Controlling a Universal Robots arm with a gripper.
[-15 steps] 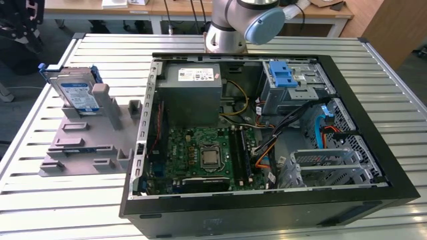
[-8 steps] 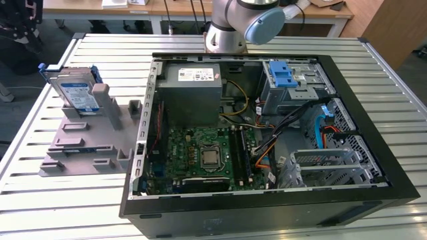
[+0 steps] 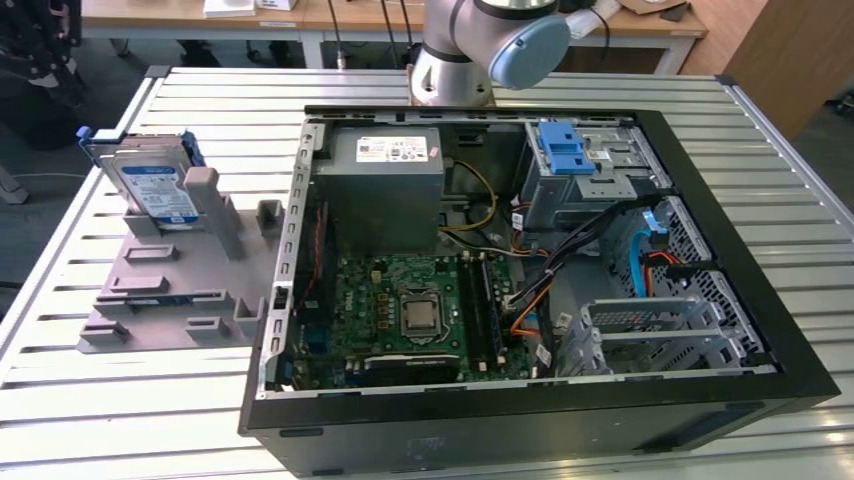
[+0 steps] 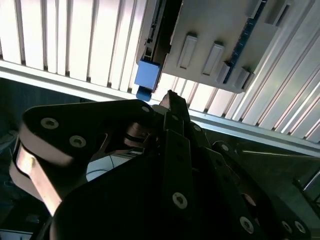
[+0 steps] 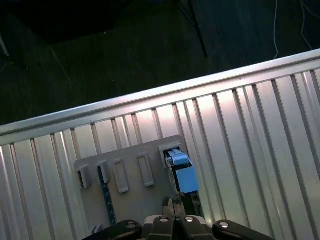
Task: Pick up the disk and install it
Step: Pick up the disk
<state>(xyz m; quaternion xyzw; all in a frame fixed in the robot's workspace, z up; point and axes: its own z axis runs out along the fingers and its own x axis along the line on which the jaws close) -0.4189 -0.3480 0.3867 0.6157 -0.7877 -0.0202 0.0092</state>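
Note:
The disk [image 3: 154,185] stands on edge in a slot of a grey holder [image 3: 174,290] on the slatted table, at the exterior view's left of the open computer case [image 3: 534,260]. It has a blue-and-white label and blue bracket rails. In both wrist views I look down on the disk edge-on, with its blue bracket end [image 5: 180,175] [image 4: 147,75] showing. My gripper [image 5: 171,204] [image 4: 172,97] hangs well above the holder, close to the disk's blue end but apart from it. Its fingers are shut with nothing between them.
Inside the case sit a grey power-supply box [image 3: 387,180], a green motherboard [image 3: 414,305] and a metal drive bay with a blue latch [image 3: 567,150]. The arm's base [image 3: 461,60] rises behind the case. Beyond the table's edge [image 5: 150,100] lies dark floor.

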